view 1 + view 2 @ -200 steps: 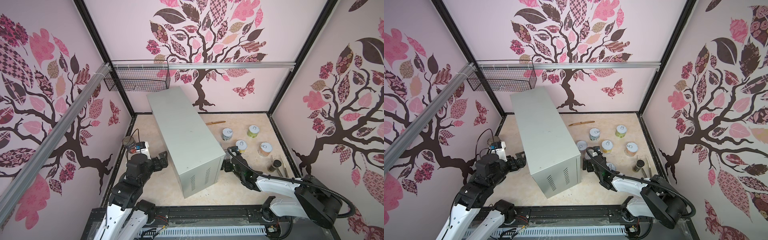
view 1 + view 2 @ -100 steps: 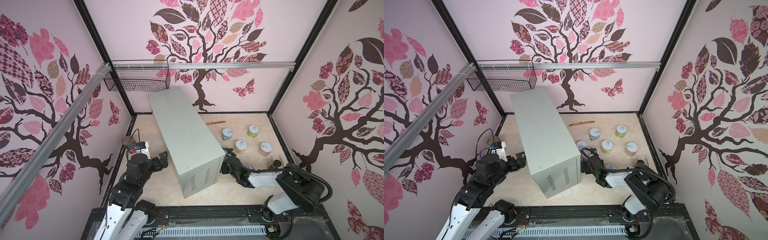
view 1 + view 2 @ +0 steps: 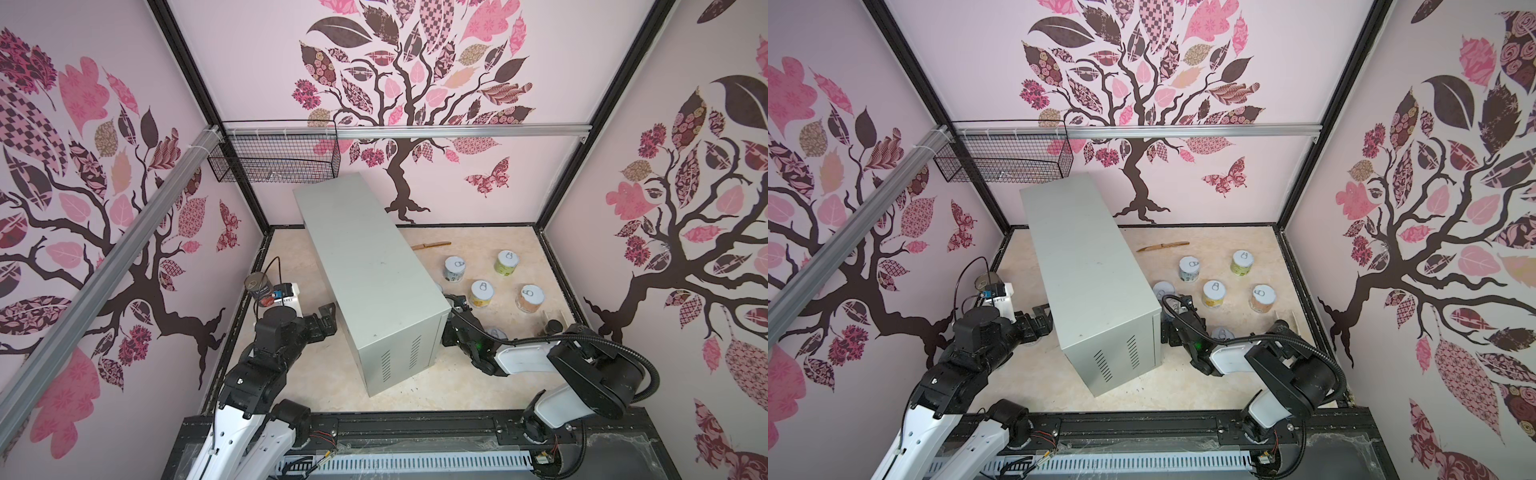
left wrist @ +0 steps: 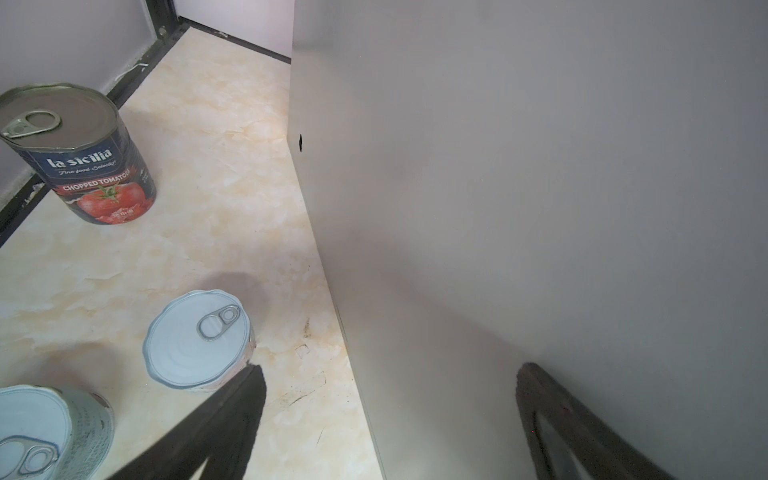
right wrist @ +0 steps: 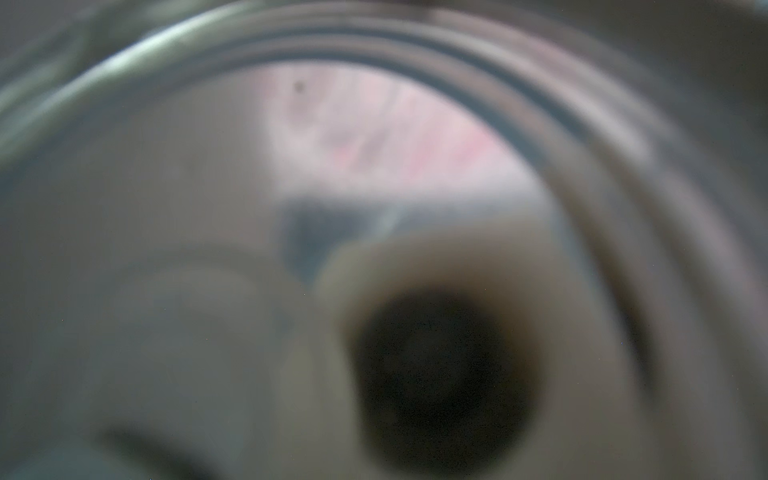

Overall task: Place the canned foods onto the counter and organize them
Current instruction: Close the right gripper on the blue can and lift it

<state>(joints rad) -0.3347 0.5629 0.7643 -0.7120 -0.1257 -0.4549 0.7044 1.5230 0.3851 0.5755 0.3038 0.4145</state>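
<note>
The counter (image 3: 374, 270), a long grey metal box, stands in the middle of the floor in both top views. To its right stand several short white-lidded cans (image 3: 482, 293), one (image 3: 1163, 291) close against the counter's side. My right gripper (image 3: 1177, 307) hovers low over that can with its jaws spread. The right wrist view is a blur filled by a can's rim (image 5: 374, 45). To the left of the counter my left gripper (image 3: 328, 320) is open and holds nothing. Beside it are a tall tomato can (image 4: 83, 158) and two short cans (image 4: 195, 338).
A black wire basket (image 3: 274, 158) hangs on the back rail above the counter's far end. A wooden knife (image 3: 430, 246) lies on the floor behind the cans. A dark tin (image 3: 548, 328) stands by the right wall. The counter's side (image 4: 498, 208) is close to the left fingers.
The right arm has folded its elbow inward and its gripper has dropped a little lower beside the counter. The left arm has not moved.
</note>
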